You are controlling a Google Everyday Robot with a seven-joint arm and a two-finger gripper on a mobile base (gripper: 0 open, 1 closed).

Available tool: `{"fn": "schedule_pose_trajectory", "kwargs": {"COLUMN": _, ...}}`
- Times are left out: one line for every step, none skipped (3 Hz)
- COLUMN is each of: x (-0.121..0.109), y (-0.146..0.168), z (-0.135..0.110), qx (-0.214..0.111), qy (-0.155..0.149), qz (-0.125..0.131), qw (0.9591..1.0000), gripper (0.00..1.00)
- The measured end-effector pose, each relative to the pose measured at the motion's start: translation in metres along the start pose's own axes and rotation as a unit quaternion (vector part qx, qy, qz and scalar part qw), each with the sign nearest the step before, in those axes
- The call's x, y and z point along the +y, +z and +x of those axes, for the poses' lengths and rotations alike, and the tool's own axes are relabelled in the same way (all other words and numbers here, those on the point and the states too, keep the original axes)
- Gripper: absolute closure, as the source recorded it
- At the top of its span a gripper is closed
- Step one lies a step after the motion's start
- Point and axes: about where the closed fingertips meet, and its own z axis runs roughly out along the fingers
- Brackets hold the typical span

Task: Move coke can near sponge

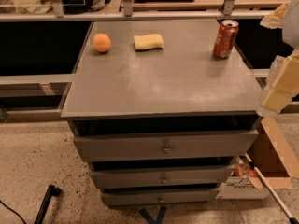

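Observation:
The coke can (pixel 226 38) stands upright at the back right of the grey cabinet top (pixel 163 83). It is red-orange with a silver rim. The sponge (pixel 148 42), pale yellow with wavy edges, lies flat at the back middle of the top, well to the left of the can. My gripper (pixel 275 90) is at the right edge of the view, beside the cabinet's right front corner. It is higher than the can, apart from it, and holds nothing that I can see.
A round orange fruit (pixel 101 42) sits at the back left of the top, left of the sponge. The cabinet has three drawers (pixel 164 148) slightly ajar. A metal railing (pixel 126 14) runs behind it. A cardboard box (pixel 271 162) sits on the floor at the right.

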Motion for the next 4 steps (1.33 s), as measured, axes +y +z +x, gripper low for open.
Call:
{"fn": "schedule_pose_trajectory", "kwargs": {"x": -0.006, "y": -0.001, "z": -0.001, "qx": -0.004, "qy": 0.001, "qz": 0.008, "qw": 1.0, "gripper": 0.0}}
{"fn": "schedule_pose_trajectory", "kwargs": {"x": -0.028, "y": 0.009, "z": -0.005, "qx": -0.015, "qy": -0.006, "qz": 0.013, "qw": 0.9998, "gripper": 0.0}}
{"fn": "schedule_pose_trajectory", "kwargs": {"x": -0.071, "y": 0.038, "z": -0.006, "qx": -0.024, "qy": 0.002, "qz": 0.011, "qw": 0.9997, "gripper": 0.0}}
{"fn": "schedule_pose_trajectory", "kwargs": {"x": -0.124, "y": 0.072, "z": 0.005, "qx": -0.018, "qy": 0.035, "qz": 0.011, "qw": 0.9992, "gripper": 0.0}}
